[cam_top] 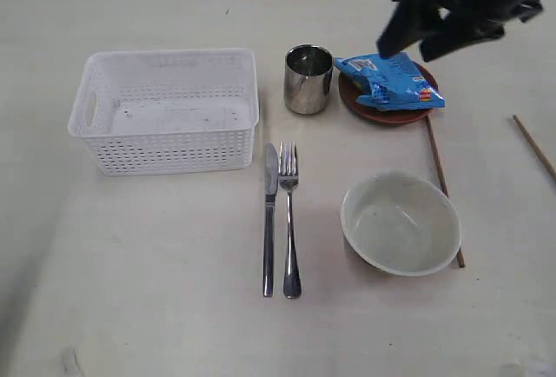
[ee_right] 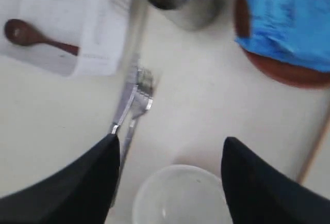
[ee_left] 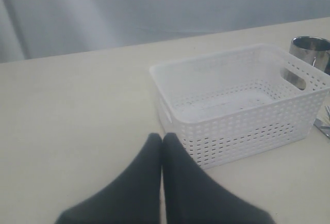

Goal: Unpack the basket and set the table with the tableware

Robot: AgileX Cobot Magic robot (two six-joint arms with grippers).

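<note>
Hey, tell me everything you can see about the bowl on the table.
The bowl is round, pale greenish-white and glossy, like ceramic. It stands upright and empty on the table, to the right of the fork. A chopstick runs close along its right side; whether they touch is unclear.

In the exterior view the right hand [cam_top: 410, 45] is a dark blur, cut off by the far edge. The blue packet [cam_top: 391, 82] covers most of the plate [cam_top: 384, 117]. One chopstick [cam_top: 532, 142] runs off the right edge. In the left wrist view the basket [ee_left: 242, 126] hides the lower part of the cup [ee_left: 312, 48], which is also cropped. The right wrist view is blurred, and the bowl [ee_right: 175, 193] is cropped.
</note>
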